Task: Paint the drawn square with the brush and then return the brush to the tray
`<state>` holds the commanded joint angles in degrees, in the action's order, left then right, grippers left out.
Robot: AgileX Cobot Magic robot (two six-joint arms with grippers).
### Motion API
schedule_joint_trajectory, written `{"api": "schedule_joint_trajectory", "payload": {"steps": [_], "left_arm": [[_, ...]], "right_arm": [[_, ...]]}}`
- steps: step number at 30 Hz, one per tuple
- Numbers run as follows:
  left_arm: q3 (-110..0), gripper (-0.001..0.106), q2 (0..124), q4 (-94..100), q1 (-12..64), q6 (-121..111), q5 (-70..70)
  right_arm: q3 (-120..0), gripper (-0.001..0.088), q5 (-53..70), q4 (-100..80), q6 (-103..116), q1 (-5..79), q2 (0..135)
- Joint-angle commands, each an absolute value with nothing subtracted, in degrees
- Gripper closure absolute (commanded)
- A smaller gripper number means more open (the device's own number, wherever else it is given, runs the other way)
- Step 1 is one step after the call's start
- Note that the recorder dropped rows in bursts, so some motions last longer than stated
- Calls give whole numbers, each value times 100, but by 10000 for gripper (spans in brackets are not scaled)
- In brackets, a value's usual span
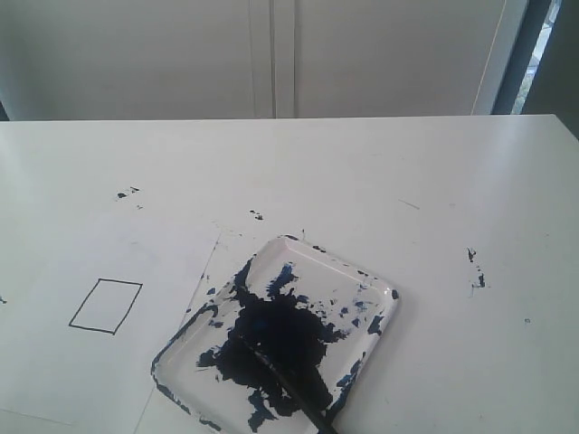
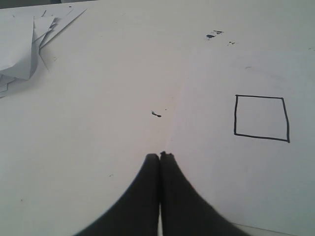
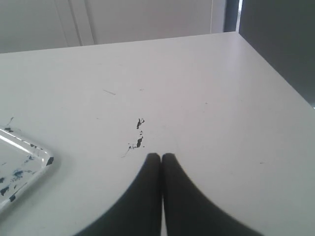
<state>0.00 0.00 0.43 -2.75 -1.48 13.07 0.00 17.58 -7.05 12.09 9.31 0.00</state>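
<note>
We saw a broad white worktop [image 1: 407,163] with a white paper sheet [image 1: 63,362] lying toward its near left corner. A white, shallow plastic tray [image 1: 336,262], smeared with dark navy paint, sat by the near edge, overlapping the sheet. The long thin black brush [image 1: 312,411] lay in the tray, across the blot. The left hand [image 2: 160,156] and right hand [image 3: 161,156] were both closed and empty. The small black-outlined drawn square [image 1: 106,306] lay unpainted on the sheet, apart from the tray.

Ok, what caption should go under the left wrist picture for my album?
Shut fingers and an unpainted drawn square on white paper.
</note>
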Motion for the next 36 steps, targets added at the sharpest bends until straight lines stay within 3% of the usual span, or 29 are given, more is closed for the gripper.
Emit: {"api": "schedule_joint_trajectory", "payload": {"steps": [12, 20, 36], "left_arm": [[0, 1053, 0, 43, -275, -125, 1115], [0, 1053, 0, 43, -275, -125, 1027], [0, 1053, 0, 0, -275, -312, 311]], "right_arm": [[0, 868, 1674, -745, 1317, 931, 0], [0, 868, 637, -737, 1329, 931, 0], [0, 868, 52, -737, 1375, 931, 0]]}}
